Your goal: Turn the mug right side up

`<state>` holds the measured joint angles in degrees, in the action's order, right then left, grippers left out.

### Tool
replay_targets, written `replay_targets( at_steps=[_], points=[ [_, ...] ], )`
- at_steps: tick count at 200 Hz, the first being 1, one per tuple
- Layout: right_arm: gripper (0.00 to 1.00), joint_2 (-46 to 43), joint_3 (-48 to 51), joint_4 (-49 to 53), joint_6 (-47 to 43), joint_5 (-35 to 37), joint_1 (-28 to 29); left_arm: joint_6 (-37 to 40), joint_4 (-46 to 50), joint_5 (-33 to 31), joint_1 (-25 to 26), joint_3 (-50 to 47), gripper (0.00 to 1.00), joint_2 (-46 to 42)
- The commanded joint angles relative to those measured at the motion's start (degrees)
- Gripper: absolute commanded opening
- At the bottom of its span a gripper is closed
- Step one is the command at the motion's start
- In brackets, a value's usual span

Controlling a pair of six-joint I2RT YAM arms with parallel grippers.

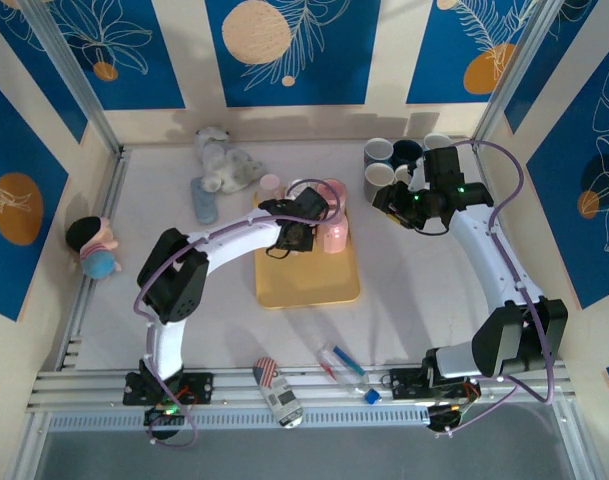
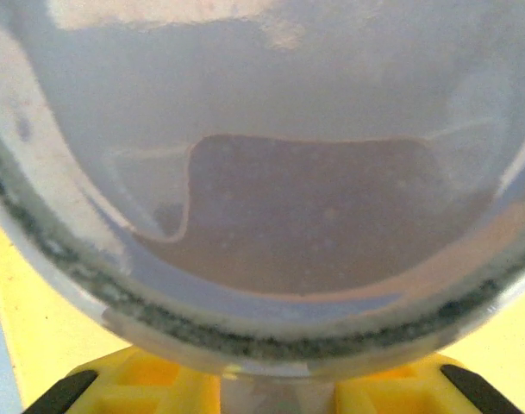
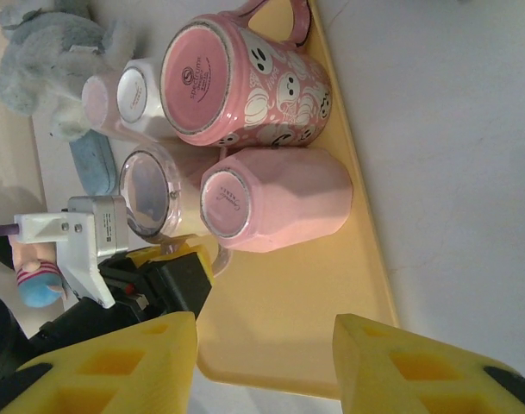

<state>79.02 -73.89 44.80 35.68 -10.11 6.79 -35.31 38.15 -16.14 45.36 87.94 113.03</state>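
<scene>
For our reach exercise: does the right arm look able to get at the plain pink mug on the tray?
Probably yes: the right fingers stand open facing the plain pink mug, bare tray between. The left fingers flank the clear glass beside it, crowding that side.

The left tool (image 1: pixel 290 232) hangs low on its outstretched arm; the right tool (image 3: pixel 262 336) hovers, jaws parted.

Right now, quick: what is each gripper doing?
Left gripper: at the clear glass cup; whether it grips cannot be told.
Right gripper: open, holding nothing.
</scene>
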Motion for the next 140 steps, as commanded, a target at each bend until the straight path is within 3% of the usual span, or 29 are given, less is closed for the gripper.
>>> replay_targets(
  at_steps=[1,45,94,140],
  points=[
    [0.46,-0.38,-1.25,0.52,-0.09,-1.56,0.33,0.15,-0.34,0.34,0.27,1.27,0.28,0.25],
    [0.46,-0.4,-0.96,0.64,-0.42,-1.46,0.4,0.59,-0.94,-0.38,0.36,0.23,0.12,-1.06],
    [0.46,-0.98,0.19,-0.19,-1.24,-1.66,0.74,1.71,-0.62,-0.58,0.34,-0.96,0.01,-3.58],
    [0.46,-0.06,-1.14,0.65,-1.23,-1.84,0.93,3.58,-2.87,1.22,0.42,-5.19,0.0,-10.27]
  ],
)
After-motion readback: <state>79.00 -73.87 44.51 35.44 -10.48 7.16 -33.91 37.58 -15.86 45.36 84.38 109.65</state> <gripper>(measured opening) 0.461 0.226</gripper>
